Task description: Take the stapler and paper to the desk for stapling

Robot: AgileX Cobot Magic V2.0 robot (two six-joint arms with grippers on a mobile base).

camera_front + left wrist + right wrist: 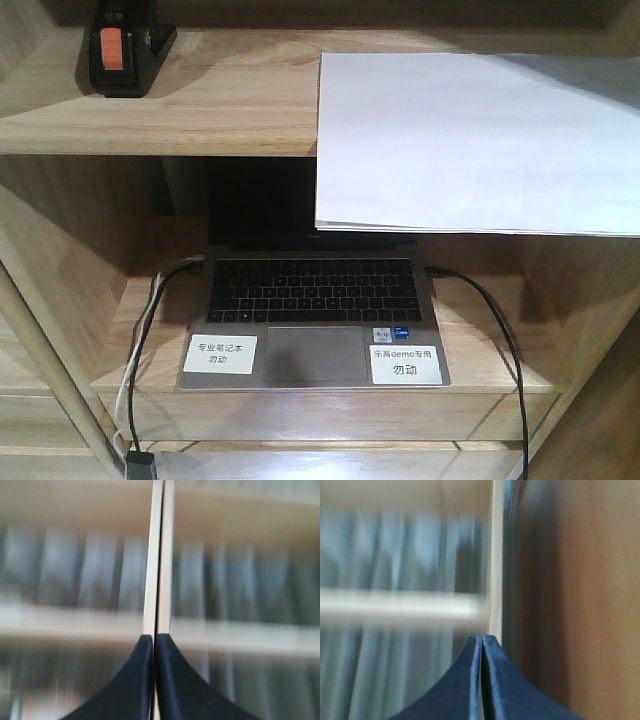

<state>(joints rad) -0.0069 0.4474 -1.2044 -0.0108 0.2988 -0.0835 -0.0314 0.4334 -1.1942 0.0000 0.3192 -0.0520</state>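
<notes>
Nearest the lens in each wrist view are the dark fingers themselves. The left gripper (154,640) has its two pads pressed flat together with nothing between them, and the right gripper (482,639) is closed the same way, also empty. Beyond both tips there is only a pale upright wooden strip and a blurred grey backdrop, too smeared to name anything else, so neither arm seems to have reached its target yet. In the front view, the stapler (120,55) sits at the back left of the upper shelf (200,115), its orange label facing the camera. It lies well apart from the paper (470,140), which rests on the right of the same shelf. The paper's front edge hangs past the shelf lip, which probably offers a free edge to pinch rather than a flat sheet to scrape up. On the shelf below, an open laptop (312,310) is partly shaded by that overhang, with black cables (145,340) plugged in on either side. Its palm rest carries two white stickers: the left sticker (220,353) reads roughly "专业笔记本 勿动", and the right sticker (406,365) has "demo专用 勿动". A small blue chip badge (392,333) is too tiny to read. The desk appears in none of the views.
</notes>
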